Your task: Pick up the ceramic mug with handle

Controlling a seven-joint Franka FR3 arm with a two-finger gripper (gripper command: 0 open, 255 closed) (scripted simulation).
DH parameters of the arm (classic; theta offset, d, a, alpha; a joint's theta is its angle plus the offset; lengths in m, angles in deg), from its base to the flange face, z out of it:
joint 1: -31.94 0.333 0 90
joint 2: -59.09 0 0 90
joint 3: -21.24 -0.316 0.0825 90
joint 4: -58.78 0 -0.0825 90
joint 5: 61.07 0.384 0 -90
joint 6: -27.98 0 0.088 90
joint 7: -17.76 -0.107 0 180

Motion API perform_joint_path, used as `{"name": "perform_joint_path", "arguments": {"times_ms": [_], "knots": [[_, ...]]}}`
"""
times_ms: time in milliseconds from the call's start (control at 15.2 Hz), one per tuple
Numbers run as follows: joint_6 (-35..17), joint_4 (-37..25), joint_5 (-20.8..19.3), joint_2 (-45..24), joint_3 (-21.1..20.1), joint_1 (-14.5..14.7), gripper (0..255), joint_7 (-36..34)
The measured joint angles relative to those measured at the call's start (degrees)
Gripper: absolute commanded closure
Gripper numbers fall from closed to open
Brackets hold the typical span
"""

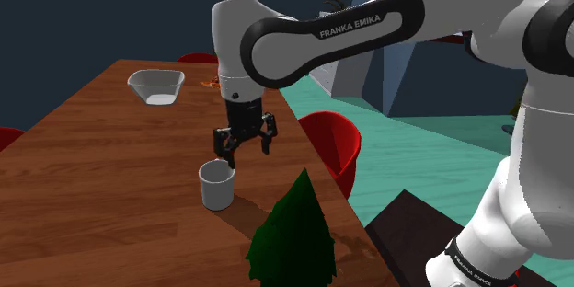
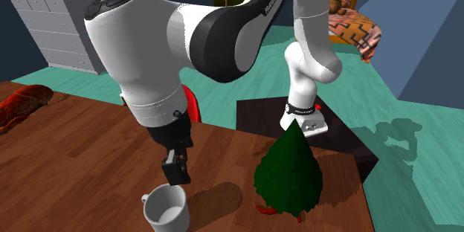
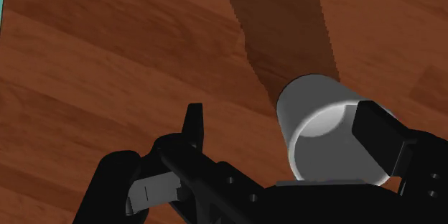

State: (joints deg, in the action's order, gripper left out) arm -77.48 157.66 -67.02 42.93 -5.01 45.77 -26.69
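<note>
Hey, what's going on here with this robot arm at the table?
A white Franka arm reaches down over a wooden table with its black gripper open, just above a white mug. The mug stands upright on the table and is not held yet. In the wrist view, it sits near one finger rather than centred between the two. A pale bowl rests farther back on the table, and a dark green cone-shaped tree stands near the table's edge.
</note>
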Motion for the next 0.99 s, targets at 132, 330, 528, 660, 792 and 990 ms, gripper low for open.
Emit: {"name": "perform_joint_path", "arguments": {"times_ms": [132, 330, 528, 660, 792, 990], "knots": [[0.28, -4.49, -1.72, -4.44, 0.09, 1.65, 0, -1.63], [2.02, -13.56, -4.37, -12.03, 0.37, 5.33, 0, -4.41], [4.28, -22.52, -6.34, -18.78, 0.98, 8.63, 0, -5.84], [4.10, -24.40, -6.94, -20.85, 1.30, 9.47, 0, -6.19], [3.16, -24.43, -7.26, -21.85, 1.48, 9.76, 0, -6.42], [1.16, -23.06, -7.55, -22.54, 1.69, 9.62, 0, -6.48]]}}
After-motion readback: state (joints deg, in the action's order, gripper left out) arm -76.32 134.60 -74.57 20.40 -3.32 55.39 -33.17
